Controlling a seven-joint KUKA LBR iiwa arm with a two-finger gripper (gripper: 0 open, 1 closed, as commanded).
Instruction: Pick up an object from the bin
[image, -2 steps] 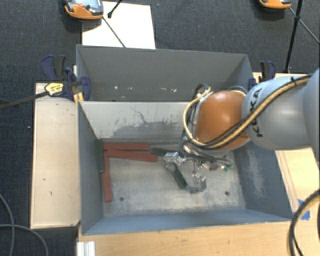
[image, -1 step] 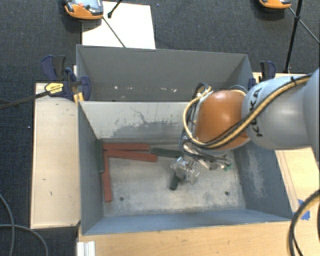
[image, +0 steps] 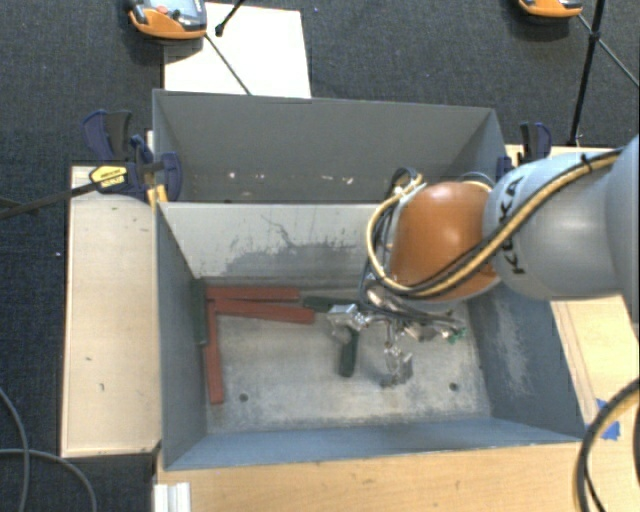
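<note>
gripper (image: 398, 362) sits low in the bin (image: 280, 385), its opening cannot be told; dark bar (image: 347, 352) lies just beside, so closing may nudge it away.

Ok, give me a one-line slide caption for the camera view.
Gripper low in the grey metal bin, beside a dark stubby cylinder; red L-shaped bar lies further left.

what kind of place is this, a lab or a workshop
Most likely a robotics lab's grasping test rig: a KUKA arm reaches into a grey metal bin, where a red L-shaped piece and a small dark object lie loose.
</note>
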